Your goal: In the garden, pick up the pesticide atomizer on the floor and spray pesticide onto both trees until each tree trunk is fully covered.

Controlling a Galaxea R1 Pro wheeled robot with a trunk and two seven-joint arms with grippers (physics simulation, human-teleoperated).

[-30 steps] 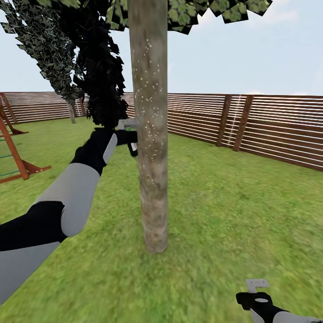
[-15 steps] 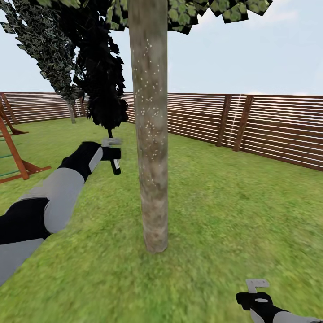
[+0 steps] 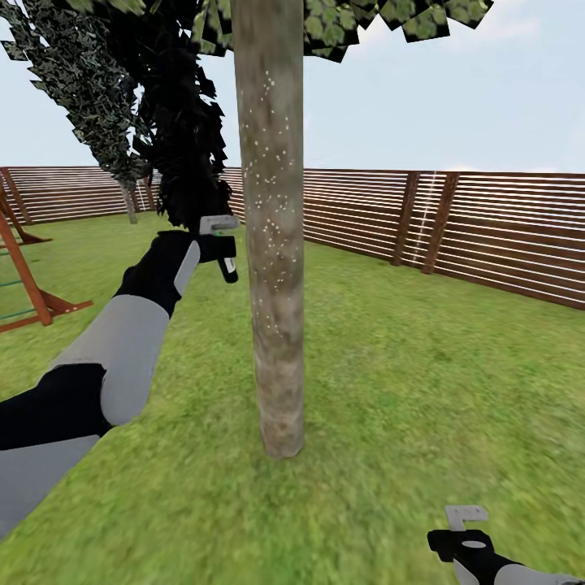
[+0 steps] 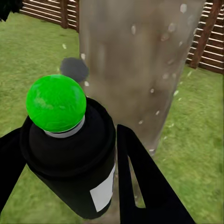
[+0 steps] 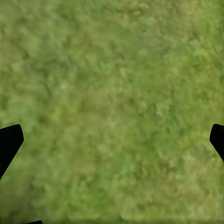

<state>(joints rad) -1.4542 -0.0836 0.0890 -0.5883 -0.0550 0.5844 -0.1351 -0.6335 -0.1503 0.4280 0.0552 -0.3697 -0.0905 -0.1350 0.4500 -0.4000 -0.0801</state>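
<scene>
Left gripper: the left gripper is raised at the end of the stretched left arm and is clenched around the pesticide atomizer; in the left wrist view its black fingers lie on both sides of the dark can.
Pesticide atomizer: it hangs from the gripper, at about 9 o'clock from the tree trunk, near the bark but not touching it. In the left wrist view the round green dot on its top faces the camera, and a small white label is on its side.
Tree trunk: the mottled grey-brown tree trunk stands upright in the middle of the head view, directly in front of the atomizer nozzle.
Pesticide: fine white specks are dotted over the upper and middle bark; the lowest part near the ground looks bare of them. In the left wrist view the specks are seen on the bark and also in the air beside it.
Right gripper: the right gripper is low at 5 o'clock of the head view, released, holding nothing; in the right wrist view its dark fingertips are wide apart over the grass.
Surroundings: green lawn all around, brown slat fence at 2 o'clock, dark cypress-like foliage at 11 o'clock, wooden playset at 9 o'clock.
</scene>
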